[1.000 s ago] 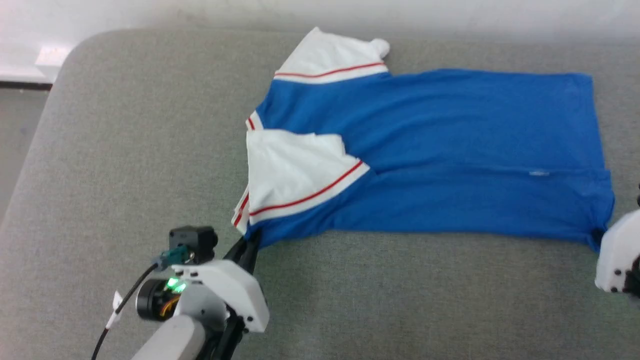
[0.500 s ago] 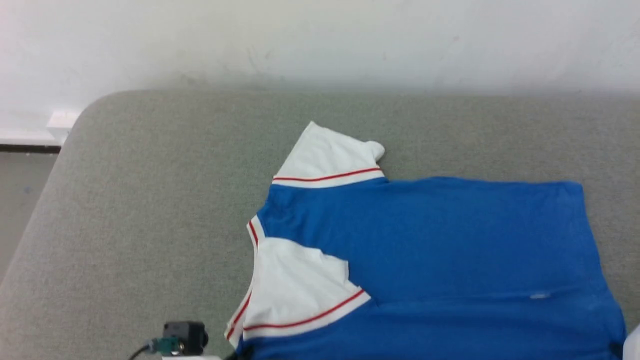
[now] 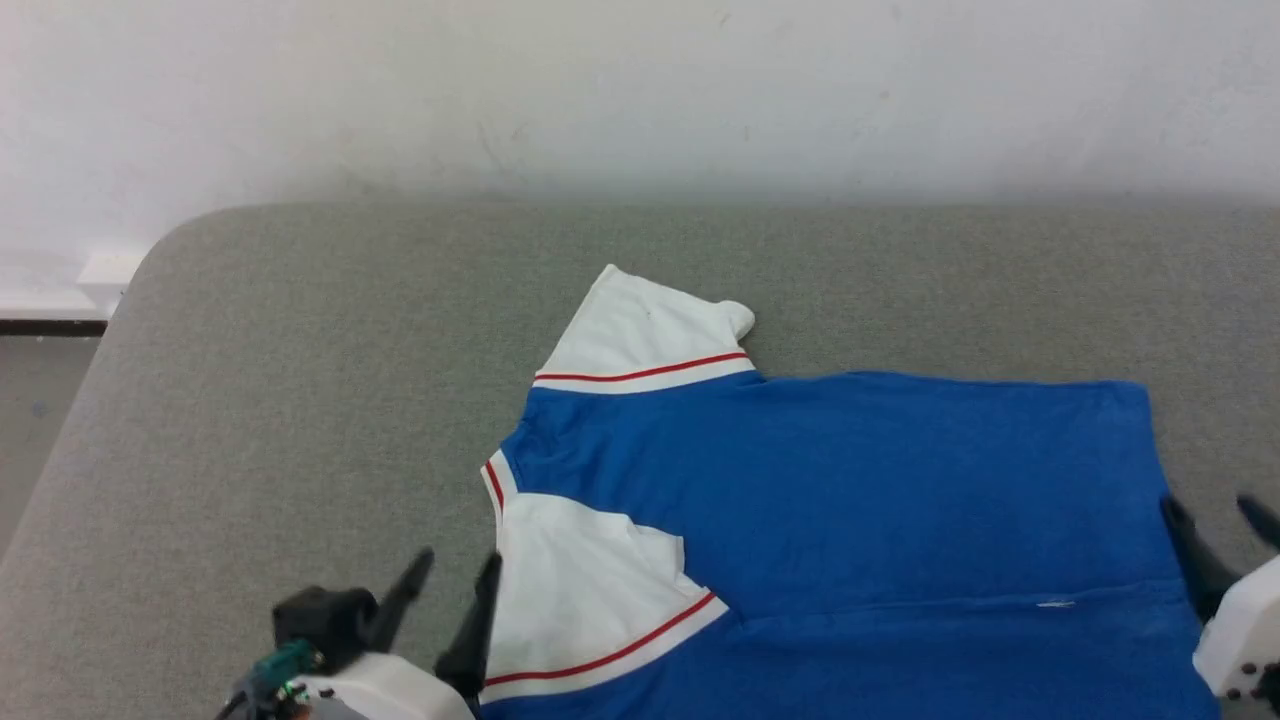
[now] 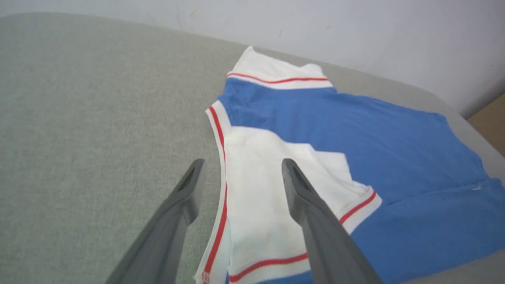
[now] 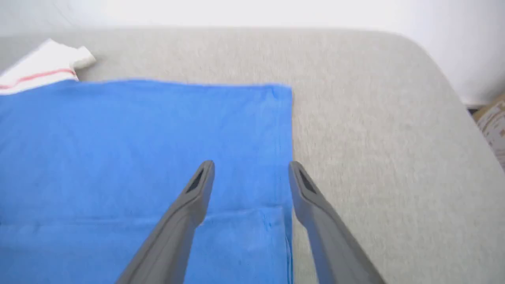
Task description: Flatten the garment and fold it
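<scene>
The grey table top (image 3: pixel 300 400) is covered in cloth and has round corners. One thing lies on it: the garment (image 3: pixel 850 480), a blue shirt. In the head view it lies flat from the middle out to 4 o'clock. One white sleeve (image 3: pixel 640 335) points to 12 o'clock. The other sleeve (image 3: pixel 580 580) is folded onto the blue, near 6 o'clock.

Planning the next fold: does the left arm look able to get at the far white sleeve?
Probably yes: the left pincer is open, holds nothing, and only flat shirt lies between it and the far sleeve. Reach itself is unsure.
</scene>
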Controlling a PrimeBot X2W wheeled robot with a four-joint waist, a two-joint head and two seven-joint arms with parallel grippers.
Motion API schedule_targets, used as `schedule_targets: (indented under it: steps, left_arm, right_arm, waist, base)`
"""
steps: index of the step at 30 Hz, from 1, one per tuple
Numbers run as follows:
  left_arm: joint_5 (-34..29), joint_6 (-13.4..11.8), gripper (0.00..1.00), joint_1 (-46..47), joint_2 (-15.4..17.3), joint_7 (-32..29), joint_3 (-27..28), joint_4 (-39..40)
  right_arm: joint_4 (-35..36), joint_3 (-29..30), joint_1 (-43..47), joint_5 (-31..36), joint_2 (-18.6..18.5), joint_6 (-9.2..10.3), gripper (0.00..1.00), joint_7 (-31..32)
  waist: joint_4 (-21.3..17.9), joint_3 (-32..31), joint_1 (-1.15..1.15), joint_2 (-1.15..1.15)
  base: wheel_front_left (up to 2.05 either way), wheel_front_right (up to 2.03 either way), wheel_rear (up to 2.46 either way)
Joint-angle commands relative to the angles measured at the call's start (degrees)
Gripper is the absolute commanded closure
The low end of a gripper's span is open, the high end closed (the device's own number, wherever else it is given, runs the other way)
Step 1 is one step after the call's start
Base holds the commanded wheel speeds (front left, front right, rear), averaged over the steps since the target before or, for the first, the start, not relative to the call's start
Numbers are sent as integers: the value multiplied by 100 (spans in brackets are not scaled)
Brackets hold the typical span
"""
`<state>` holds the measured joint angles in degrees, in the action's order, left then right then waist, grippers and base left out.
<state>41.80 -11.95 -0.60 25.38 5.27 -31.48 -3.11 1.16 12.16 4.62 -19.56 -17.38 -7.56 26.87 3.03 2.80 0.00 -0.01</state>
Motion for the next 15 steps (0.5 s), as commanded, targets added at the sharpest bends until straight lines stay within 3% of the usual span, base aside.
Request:
schedule_targets:
  steps: [1, 4, 8, 12, 15]
  left_arm:
    - [-121, 39, 0, 158, 3, 298, 114, 82]
    - [-356, 94, 0, 314, 1, 752, 260, 199]
    - [-715, 99, 0, 591, -50, 929, 457, 365]
    - [-988, 142, 0, 1049, 2, 846, 410, 347]
    - [-1012, 272, 0, 1637, 148, 297, 360, 199]
  right_arm:
    - [132, -88, -137, 12, -34, 8, 0, -410]
    - [332, -224, -260, 107, -36, 8, 0, -1419]
    - [492, -327, -372, 337, 100, 8, 0, -2473]
    - [649, -495, -437, 504, 278, 8, 0, -3003]
    - [722, -577, -528, 578, 394, 8, 0, -3133]
  waist:
    - [-46, -44, 0, 1]
    - [-146, -38, 0, 1]
    - [-324, 125, 0, 1]
    - [-580, 465, 0, 1]
    - [-823, 829, 0, 1]
  base:
    - [0, 0, 0]
    - [0, 0, 0]
    - [0, 0, 0]
    - [0, 0, 0]
    - [0, 0, 0]
